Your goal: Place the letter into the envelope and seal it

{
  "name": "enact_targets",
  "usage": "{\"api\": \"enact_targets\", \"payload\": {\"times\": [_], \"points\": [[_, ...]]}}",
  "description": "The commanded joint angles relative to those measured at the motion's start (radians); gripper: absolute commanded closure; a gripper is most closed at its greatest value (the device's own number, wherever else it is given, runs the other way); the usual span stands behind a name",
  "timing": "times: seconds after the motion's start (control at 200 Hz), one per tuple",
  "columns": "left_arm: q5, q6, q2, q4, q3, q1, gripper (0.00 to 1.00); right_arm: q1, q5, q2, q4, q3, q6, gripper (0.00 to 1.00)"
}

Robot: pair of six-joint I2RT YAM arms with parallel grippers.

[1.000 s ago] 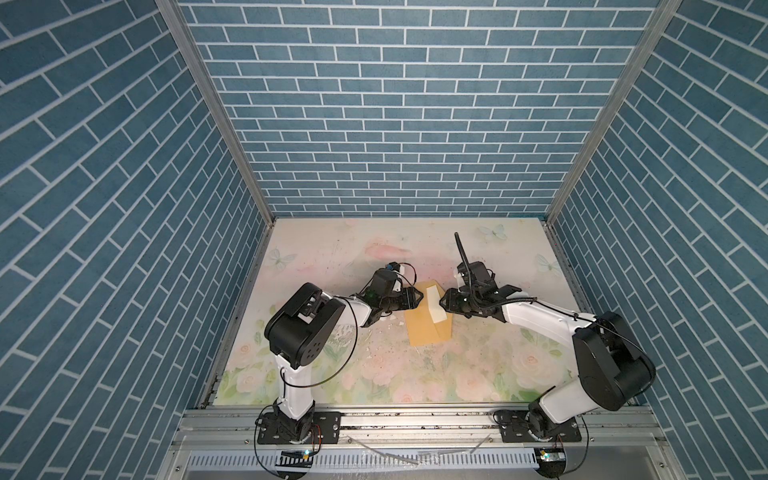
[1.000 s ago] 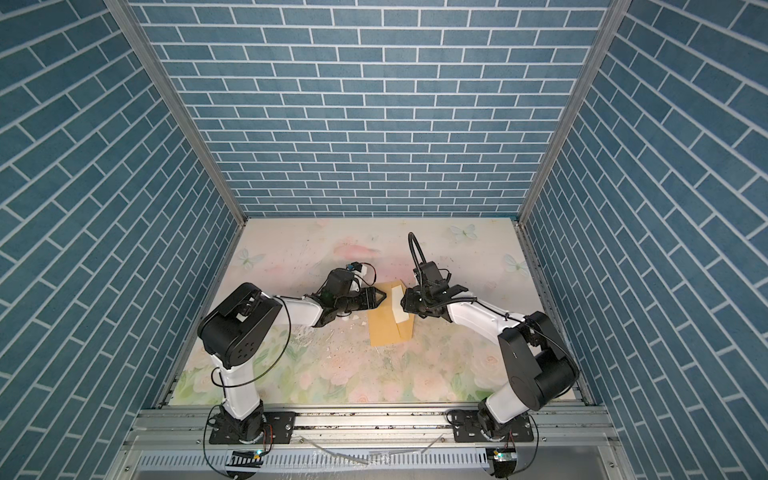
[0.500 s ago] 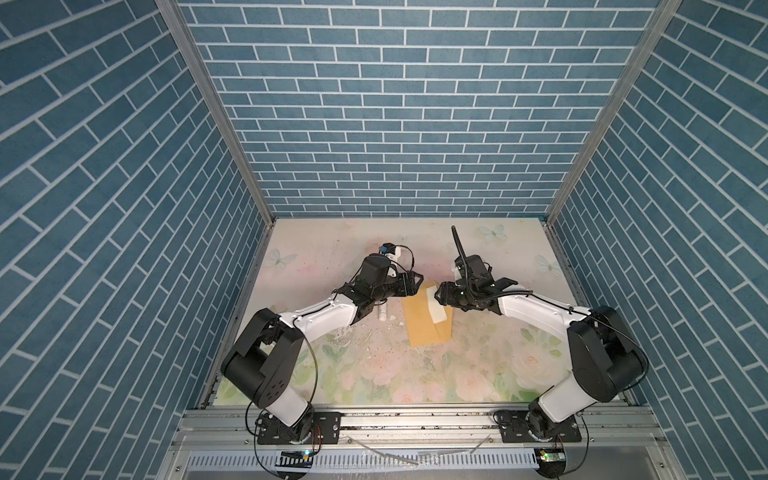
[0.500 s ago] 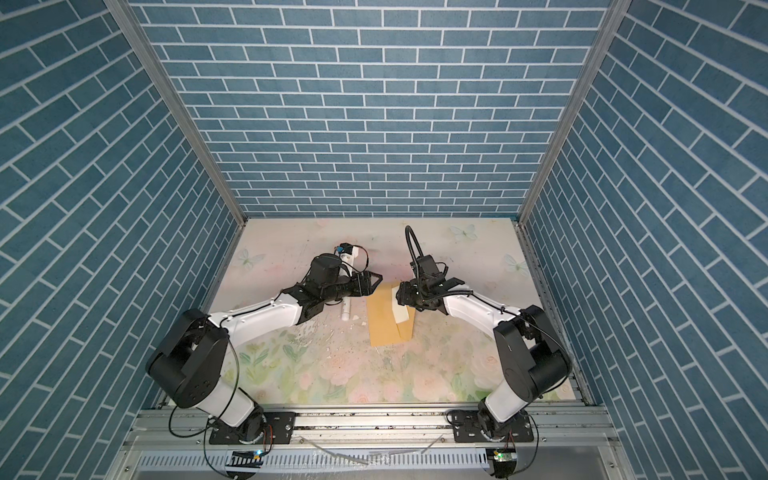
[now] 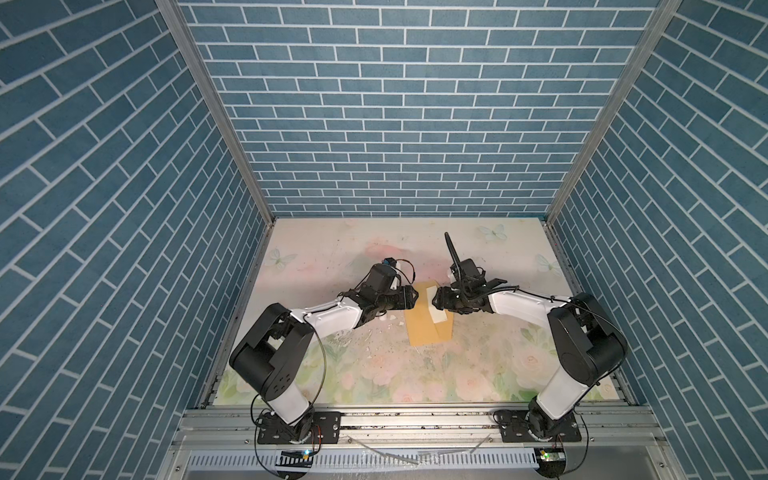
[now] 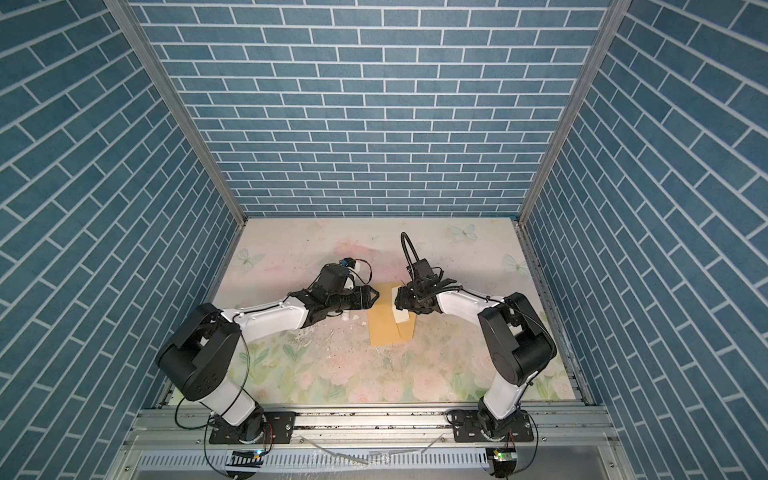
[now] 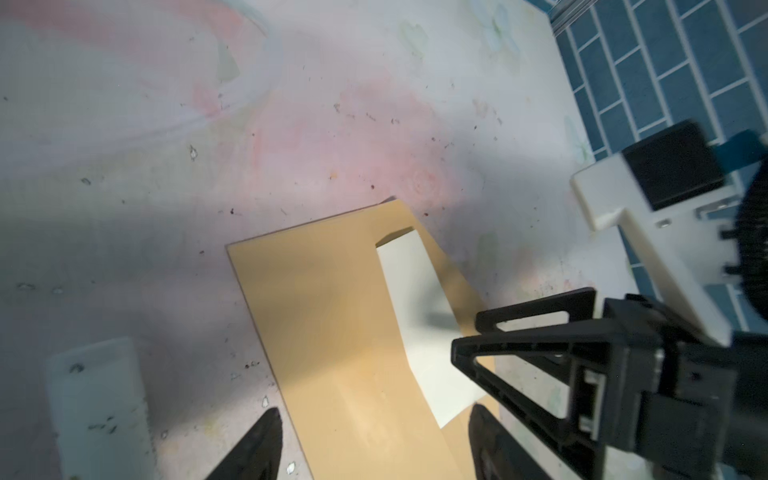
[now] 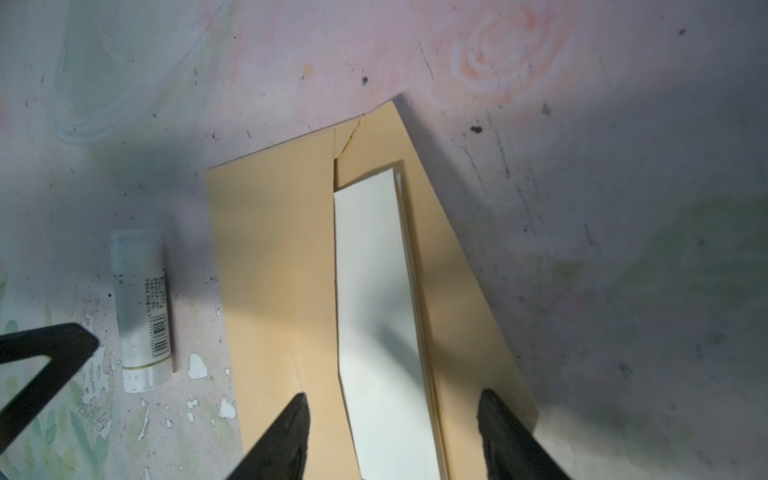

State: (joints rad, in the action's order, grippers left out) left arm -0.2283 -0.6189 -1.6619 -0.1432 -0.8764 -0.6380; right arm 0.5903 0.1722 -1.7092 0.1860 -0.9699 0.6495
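The mustard-yellow envelope (image 5: 419, 330) (image 6: 381, 328) lies flat mid-table. The letter (image 5: 439, 312) (image 6: 402, 316) shows only as a pale strip poking out of the envelope's mouth, over the open flap (image 8: 461, 299). My left gripper (image 5: 417, 297) (image 7: 374, 415) is open, hovering at the envelope's far left edge with nothing between its fingers. Opposite it, my right gripper (image 5: 434, 298) (image 8: 394, 399) is also open, its tips spread above the letter (image 8: 374, 291) and the envelope (image 8: 274, 270) without pinching either. The two grippers nearly face each other across the envelope (image 7: 332, 324).
A small white glue stick (image 8: 141, 307) (image 7: 97, 407) lies on the floral table mat just left of the envelope. White flakes are scattered on the mat near it. Blue brick walls close in the table on three sides.
The left gripper has risen and drawn back slightly left at the envelope's far left edge. The right gripper's jaws have spread wider and it has edged slightly left over the letter.
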Motion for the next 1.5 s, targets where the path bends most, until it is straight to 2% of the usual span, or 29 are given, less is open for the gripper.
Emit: {"api": "enact_targets", "payload": {"times": [0.0,0.445,0.885,1.325,1.495], "points": [[-0.004,-0.005,-0.04,0.022,-0.022,-0.011,0.32,0.004,0.007,-0.024,-0.026,-0.045,0.014,0.36],[-0.025,-0.016,-0.147,0.002,-0.062,-0.022,0.48,0.002,0.035,-0.06,-0.065,-0.029,0.033,0.47],[0.043,0.014,-0.141,0.07,-0.074,-0.022,0.45,0.002,0.049,-0.082,-0.085,-0.017,0.038,0.58],[0.077,0.035,-0.11,0.112,-0.082,-0.022,0.41,-0.004,0.05,-0.095,-0.098,0.001,0.042,0.59],[0.055,0.026,-0.134,0.096,-0.082,-0.023,0.41,-0.006,0.055,-0.095,-0.105,0.007,0.044,0.59]]}}
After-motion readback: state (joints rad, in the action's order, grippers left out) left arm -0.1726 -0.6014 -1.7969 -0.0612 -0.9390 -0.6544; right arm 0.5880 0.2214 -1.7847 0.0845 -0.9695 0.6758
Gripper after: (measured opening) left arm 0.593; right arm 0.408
